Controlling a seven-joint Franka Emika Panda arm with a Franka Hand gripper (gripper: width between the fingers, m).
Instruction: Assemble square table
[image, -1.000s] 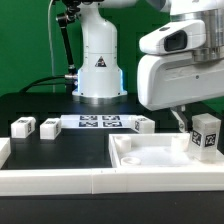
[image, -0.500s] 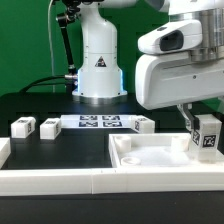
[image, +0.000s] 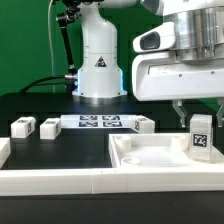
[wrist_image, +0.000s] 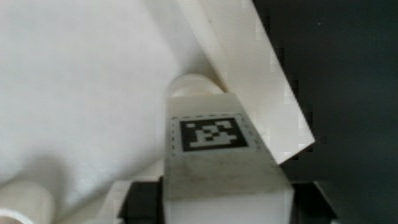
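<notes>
We see gripper (image: 200, 121), jaws clamped on upright tagged leg (image: 201, 141). Leg stands at tabletop (image: 150, 161) corner, just inside raised rim; contact with tabletop floor: we cannot tell.

gripper (image: 199, 118) clamped on one leg (image: 201, 138), upright, tag facing camera, over tabletop (image: 130, 152) near corner on the exterior view's right; contact with tray unclear. Two loose legs (image: 22, 127) on black table (image: 60, 150) left of marker board (image: 100, 122), third leg (image: 145, 124) just beside its right end. Border wall (image: 60, 182) along front
</notes>
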